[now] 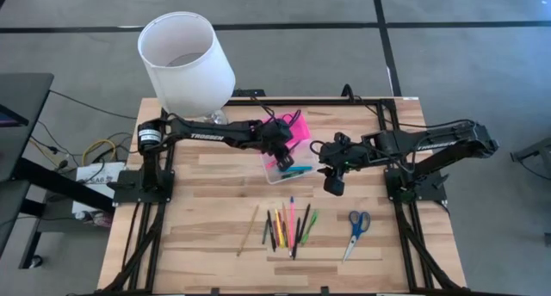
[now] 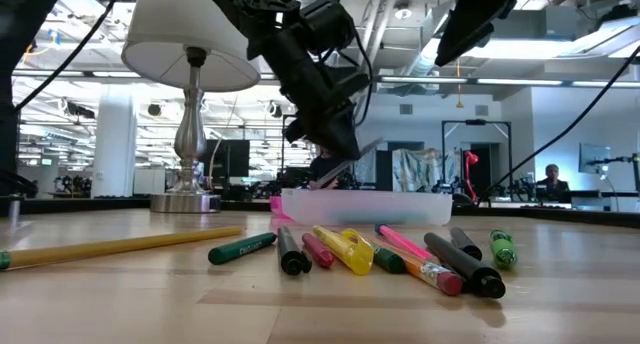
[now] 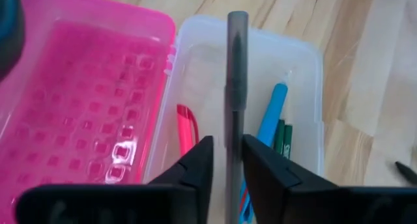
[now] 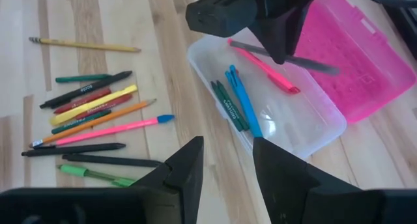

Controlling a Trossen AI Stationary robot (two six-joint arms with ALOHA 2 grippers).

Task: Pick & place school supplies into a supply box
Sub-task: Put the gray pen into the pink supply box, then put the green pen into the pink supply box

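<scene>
The supply box lies open at mid-table: pink lid (image 1: 299, 126) flat on the wood, clear base (image 1: 282, 169) beside it. A pink pen (image 4: 267, 71), a blue pen (image 4: 242, 97) and green pens (image 4: 228, 107) lie in the base. My left gripper (image 3: 228, 159) hangs over the base, shut on a grey pen (image 3: 236, 61). My right gripper (image 4: 228, 165) is open in the air to the right of the box (image 1: 333, 184). The other pens and markers (image 1: 286, 227), a pencil (image 1: 248, 230) and blue scissors (image 1: 356, 230) lie on the near half of the table. My left gripper pinches the grey pen near its middle (image 3: 234, 120) between its two fingers. The fingers (image 4: 280, 45) come from above, pointing down, and lie across the pen. The pen is lifted clear above the clear base, slightly tilted, both ends sticking out (image 4: 322, 68).
A lamp with a white shade (image 1: 185, 59) stands at the table's far left corner, close behind the left arm. The row of pens sits just near of the box, with the scissors to its right. Bare wood (image 1: 207, 180) lies left of the box.
</scene>
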